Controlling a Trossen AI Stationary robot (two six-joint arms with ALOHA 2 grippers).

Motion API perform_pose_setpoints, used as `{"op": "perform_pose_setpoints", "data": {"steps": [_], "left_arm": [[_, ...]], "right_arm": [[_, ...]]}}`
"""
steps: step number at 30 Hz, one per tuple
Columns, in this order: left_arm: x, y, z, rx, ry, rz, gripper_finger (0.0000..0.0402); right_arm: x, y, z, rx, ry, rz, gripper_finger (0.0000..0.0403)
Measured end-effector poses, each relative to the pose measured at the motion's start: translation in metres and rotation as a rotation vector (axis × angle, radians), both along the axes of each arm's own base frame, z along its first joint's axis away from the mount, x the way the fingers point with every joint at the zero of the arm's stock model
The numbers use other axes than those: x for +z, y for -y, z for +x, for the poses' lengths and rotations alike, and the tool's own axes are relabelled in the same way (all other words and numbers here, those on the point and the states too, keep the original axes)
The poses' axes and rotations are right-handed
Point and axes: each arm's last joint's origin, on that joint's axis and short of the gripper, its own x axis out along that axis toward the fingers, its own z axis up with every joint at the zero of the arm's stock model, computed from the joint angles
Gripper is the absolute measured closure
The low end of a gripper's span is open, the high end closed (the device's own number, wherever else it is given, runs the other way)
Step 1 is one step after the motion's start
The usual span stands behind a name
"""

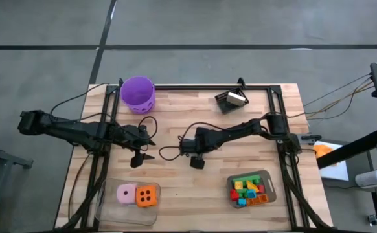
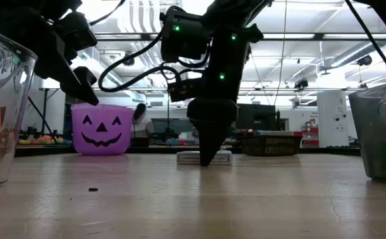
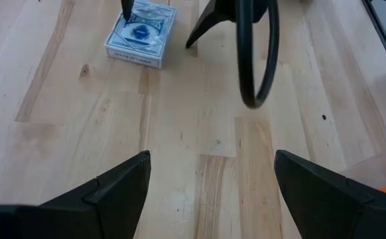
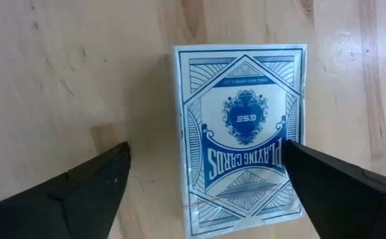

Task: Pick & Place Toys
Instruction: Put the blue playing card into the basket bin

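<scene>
A white-blue card pack [image 4: 239, 119] lies flat on the wooden table near its middle, and it also shows in the left wrist view [image 3: 141, 33]. My right gripper [image 4: 206, 149] hangs just over it, pointing steeply down. It is open, with one finger on either side of the pack, and no touch shows. In the high view this gripper [image 1: 197, 160] covers the pack. My left gripper [image 1: 142, 155] waits open to the pack's left, above the bare table [image 3: 213, 159].
A purple bucket [image 1: 138, 92] stands at the far left. A clear tub with pink and orange dice [image 1: 137, 195] sits near left, and a grey tray of coloured bricks [image 1: 250, 189] near right. A dark basket [image 1: 232, 99] is at the far edge. A black cable [image 3: 253, 60] loops between the grippers.
</scene>
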Motion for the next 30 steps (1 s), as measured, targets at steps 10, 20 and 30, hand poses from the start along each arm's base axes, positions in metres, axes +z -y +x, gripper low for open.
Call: {"op": "perform_pose_setpoints", "data": {"steps": [10,20,30], "left_arm": [[0.0,0.0,0.0,0.001,0.0,0.0,0.0078],[0.0,0.0,0.0,0.0,-0.001,0.0,0.0078],[0.0,0.0,0.0,0.001,0.0,0.0,0.0078]], "right_arm": [[-0.016,0.004,-0.015,-0.052,-0.056,-0.041,0.0192],[-0.012,-0.011,-0.015,-0.012,-0.053,-0.023,0.0382],[0.018,-0.025,-0.013,0.022,-0.055,-0.056,0.0386]]}}
